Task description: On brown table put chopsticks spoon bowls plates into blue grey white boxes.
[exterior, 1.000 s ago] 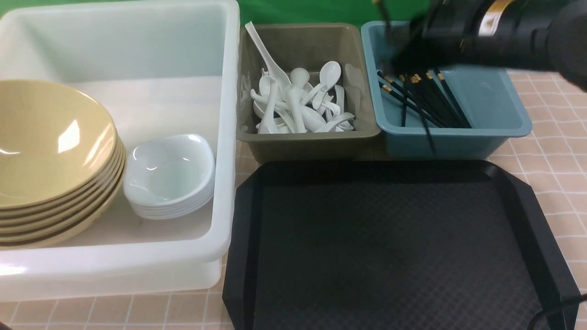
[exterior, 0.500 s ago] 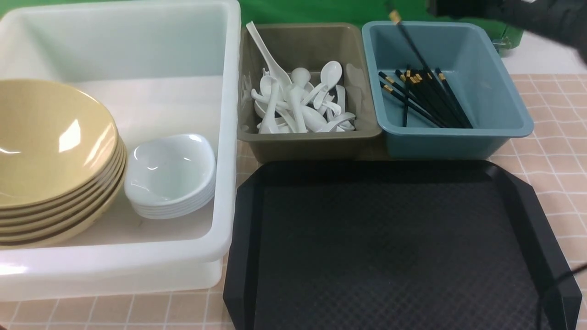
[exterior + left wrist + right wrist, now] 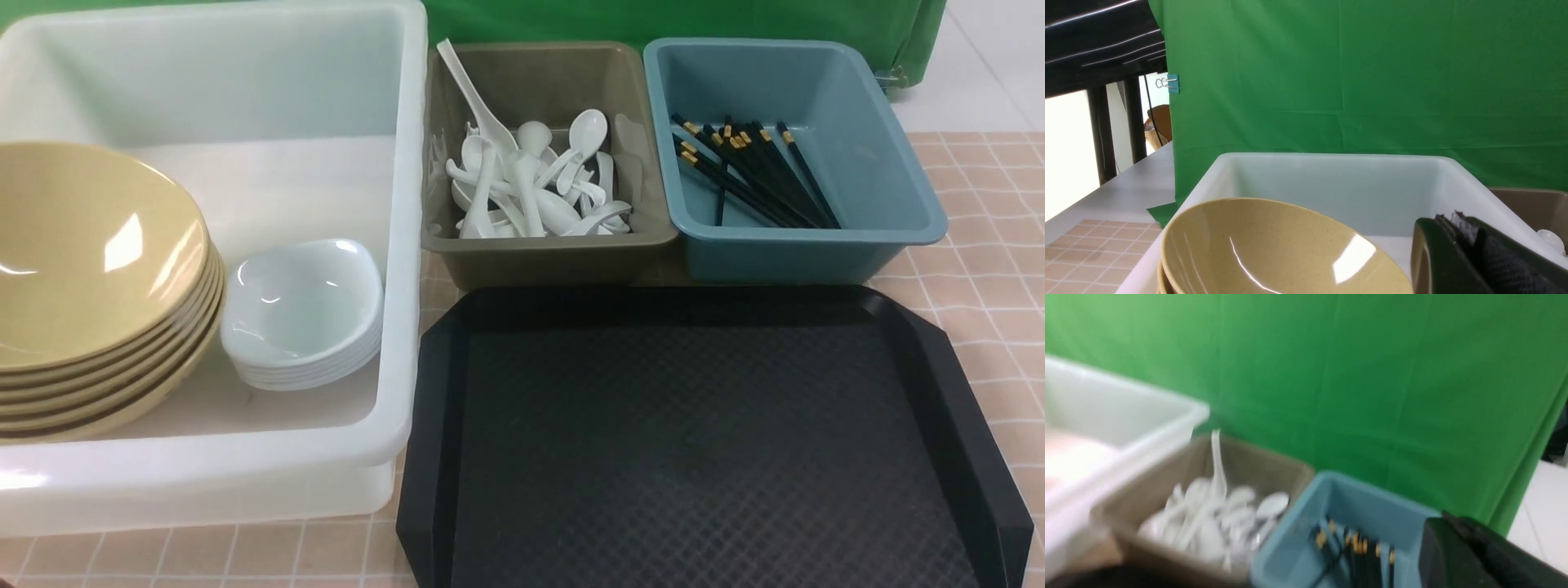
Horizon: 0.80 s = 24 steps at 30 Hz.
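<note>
Your right gripper (image 3: 1478, 555) is closed on nothing; the chopsticks (image 3: 1359, 549) lie just beside it in the teal-blue bin (image 3: 1290, 555), the spoons (image 3: 1208, 522) farther off in the grey-brown bin (image 3: 1167, 559). Your left gripper (image 3: 1470, 253), also closed and empty, is held in the air short of the bowls (image 3: 1274, 253) in the white tub (image 3: 1331, 159).

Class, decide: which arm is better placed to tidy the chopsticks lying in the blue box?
Probably right. The blue box sits on the robot's right, and the right gripper has its chopsticks in its camera's view; the left gripper faces the white tub.
</note>
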### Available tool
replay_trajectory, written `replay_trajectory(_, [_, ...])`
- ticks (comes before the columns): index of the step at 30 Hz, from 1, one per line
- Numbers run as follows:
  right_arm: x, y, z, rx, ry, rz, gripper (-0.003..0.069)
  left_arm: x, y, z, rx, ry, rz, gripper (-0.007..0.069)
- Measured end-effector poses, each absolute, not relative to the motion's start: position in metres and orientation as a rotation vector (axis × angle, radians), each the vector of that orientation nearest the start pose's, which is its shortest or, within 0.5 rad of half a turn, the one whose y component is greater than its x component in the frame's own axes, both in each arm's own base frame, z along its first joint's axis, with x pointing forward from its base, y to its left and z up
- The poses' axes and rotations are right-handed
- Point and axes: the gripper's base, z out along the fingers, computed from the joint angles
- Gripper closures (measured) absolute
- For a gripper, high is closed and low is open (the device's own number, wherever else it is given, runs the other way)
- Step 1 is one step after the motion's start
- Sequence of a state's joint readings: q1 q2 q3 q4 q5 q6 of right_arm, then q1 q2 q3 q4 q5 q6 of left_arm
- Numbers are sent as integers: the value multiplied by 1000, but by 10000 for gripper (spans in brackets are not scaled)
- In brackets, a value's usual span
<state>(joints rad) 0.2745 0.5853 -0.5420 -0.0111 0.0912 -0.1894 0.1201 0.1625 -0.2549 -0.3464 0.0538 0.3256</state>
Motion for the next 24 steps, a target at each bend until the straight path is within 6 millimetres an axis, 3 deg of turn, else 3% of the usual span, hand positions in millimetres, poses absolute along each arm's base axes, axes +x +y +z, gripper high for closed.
replay_trajectory(3, [99, 28, 279, -391, 1617, 56, 622, 60, 6, 285, -86, 1440, 69, 623])
replay_trajectory(5, [95, 27, 267, -395, 1633, 55, 622, 60, 6, 285, -86, 1440, 69, 623])
replay_trajectory(9, [80, 22, 202, -386, 1761, 83, 622, 60, 6, 285, -87, 1440, 68, 623])
replay_trajectory(11, [77, 22, 187, -356, 1809, 111, 622, 60, 6, 285, -87, 1440, 68, 623])
replay_trajectory(18, [71, 20, 173, -175, 1929, 238, 619, 60, 6, 285, -87, 1439, 67, 623])
replay_trajectory(24, [62, 10, 177, 5, 1855, 229, 616, 60, 6, 285, -87, 1440, 67, 623])
